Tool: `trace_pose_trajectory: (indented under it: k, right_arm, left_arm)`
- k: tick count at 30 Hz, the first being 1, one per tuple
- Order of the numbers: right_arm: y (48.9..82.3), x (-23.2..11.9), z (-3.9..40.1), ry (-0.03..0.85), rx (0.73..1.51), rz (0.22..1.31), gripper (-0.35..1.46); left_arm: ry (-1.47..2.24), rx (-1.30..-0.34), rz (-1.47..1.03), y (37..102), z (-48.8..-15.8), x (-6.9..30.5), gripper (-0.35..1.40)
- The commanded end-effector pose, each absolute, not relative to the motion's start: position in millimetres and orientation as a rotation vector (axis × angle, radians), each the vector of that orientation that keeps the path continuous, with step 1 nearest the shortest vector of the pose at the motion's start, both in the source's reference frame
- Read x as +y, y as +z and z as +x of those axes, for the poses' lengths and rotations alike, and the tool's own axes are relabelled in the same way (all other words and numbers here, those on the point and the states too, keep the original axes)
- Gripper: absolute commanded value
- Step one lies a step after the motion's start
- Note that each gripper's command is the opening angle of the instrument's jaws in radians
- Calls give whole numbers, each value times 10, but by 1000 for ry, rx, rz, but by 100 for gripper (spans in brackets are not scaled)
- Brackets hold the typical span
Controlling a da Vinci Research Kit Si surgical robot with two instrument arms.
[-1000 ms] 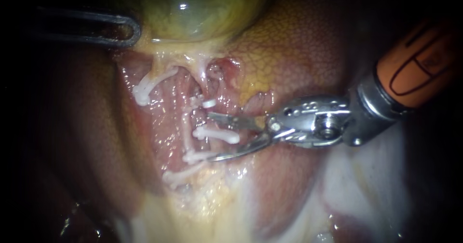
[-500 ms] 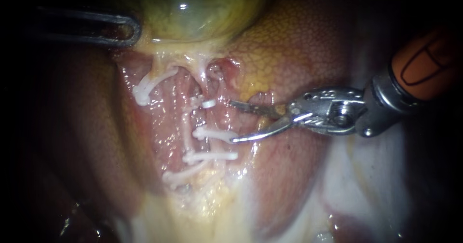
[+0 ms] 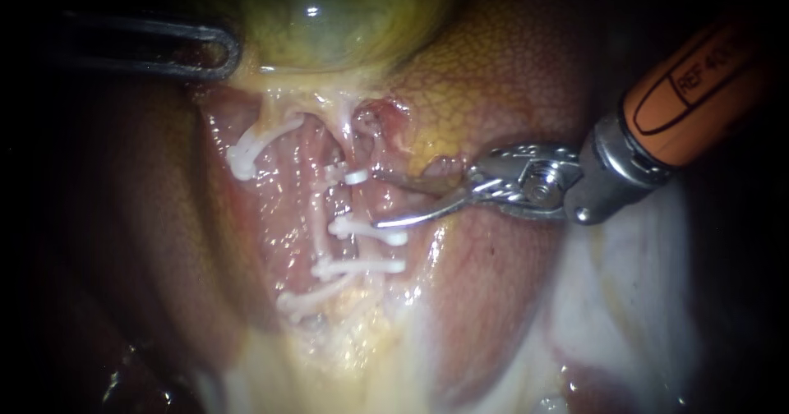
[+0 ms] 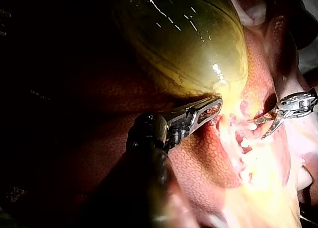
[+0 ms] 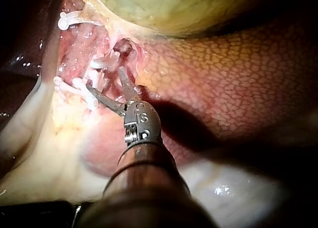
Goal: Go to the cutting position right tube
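Note:
In the endoscope view the right tube point(image 3: 352, 202) runs down pink tissue below the gallbladder point(image 3: 329, 20), crossed by several white clips point(image 3: 355, 177). My right instrument point(image 3: 378, 200) comes in from the right with its two thin blades open. The blades straddle the tube stretch between the upper clip and the second clip point(image 3: 367, 229), and the lower blade lies just above that clip. The right wrist view shows the same open blades point(image 5: 104, 79) among the clips. My left instrument point(image 3: 215, 54) sits at the upper left, its slotted jaws point(image 4: 204, 110) shut on the gallbladder's lower edge.
Mottled liver point(image 3: 509, 77) lies behind my right instrument's wrist. A second clipped tube with its own clip point(image 3: 251, 149) runs at the left. Pale wet tissue point(image 3: 625, 299) spreads at the lower right. Two more clips point(image 3: 362, 266) cross the tube lower down.
My right instrument has moved up along the tube: its blades straddled the second clip, and now sit between the upper two clips, less wide apart. The left instrument has not moved.

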State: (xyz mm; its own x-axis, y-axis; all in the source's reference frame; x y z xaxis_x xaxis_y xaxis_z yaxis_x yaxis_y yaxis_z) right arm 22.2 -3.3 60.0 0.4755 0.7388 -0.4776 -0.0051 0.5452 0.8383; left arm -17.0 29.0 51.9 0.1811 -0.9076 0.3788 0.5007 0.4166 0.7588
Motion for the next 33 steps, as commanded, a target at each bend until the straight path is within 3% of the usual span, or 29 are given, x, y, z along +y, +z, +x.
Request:
trace_pose_trajectory:
  k: [1, 13, 17, 24, 33]
  right_arm:
    - [601, -32, 223, 524, 983, 896, 96]
    - [615, -38, 256, 388, 1089, 952, 93]
    - [618, -39, 266, 358, 1166, 968, 91]
    - [621, -36, 282, 342, 1307, 1023, 91]
    - [620, -37, 292, 313, 1367, 1064, 91]
  left_arm:
    - [-1064, -925, 533, 519, -170, 290, -35]
    - [-1064, -925, 532, 520, -172, 289, -35]
    - [-1065, -925, 532, 519, -172, 289, -35]
    - [-1065, -924, 531, 519, -173, 289, -35]
    - [-1066, -924, 531, 519, -174, 289, -35]
